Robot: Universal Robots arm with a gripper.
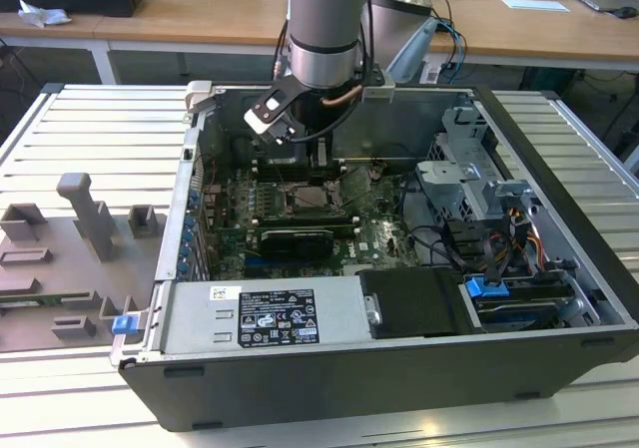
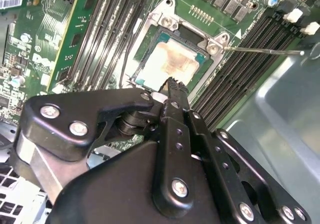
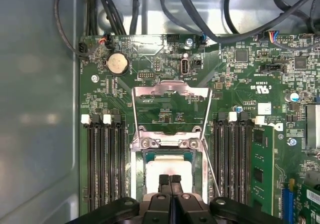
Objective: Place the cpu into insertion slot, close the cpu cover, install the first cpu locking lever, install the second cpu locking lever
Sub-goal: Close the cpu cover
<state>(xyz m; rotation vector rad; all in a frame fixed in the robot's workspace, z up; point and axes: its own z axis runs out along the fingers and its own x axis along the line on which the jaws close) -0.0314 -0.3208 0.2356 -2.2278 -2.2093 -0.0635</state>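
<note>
The cpu (image 3: 167, 170) (image 2: 170, 62), a pale silvery square, lies flat in the insertion slot (image 2: 150, 47) on the green motherboard. The cpu cover (image 3: 170, 90) is swung open away from the socket, and the board shows through its frame. A thin locking lever (image 2: 265, 50) (image 3: 212, 170) sticks out beside the socket, unlatched. My gripper (image 3: 170, 179) (image 2: 173, 84) hovers just above the cpu's near edge, shut, with nothing between its fingers. In the exterior view the gripper (image 1: 319, 157) hangs inside the open computer case over the socket (image 1: 313, 198).
Long black memory slots (image 3: 105, 159) (image 3: 232, 154) flank the socket on both sides. A black expansion card (image 1: 295, 238) lies in front of it. Cables (image 1: 439, 243) and drive cages (image 1: 469, 184) fill the case at the exterior view's right. A grey fixture block (image 1: 85, 214) stands outside at the exterior view's left.
</note>
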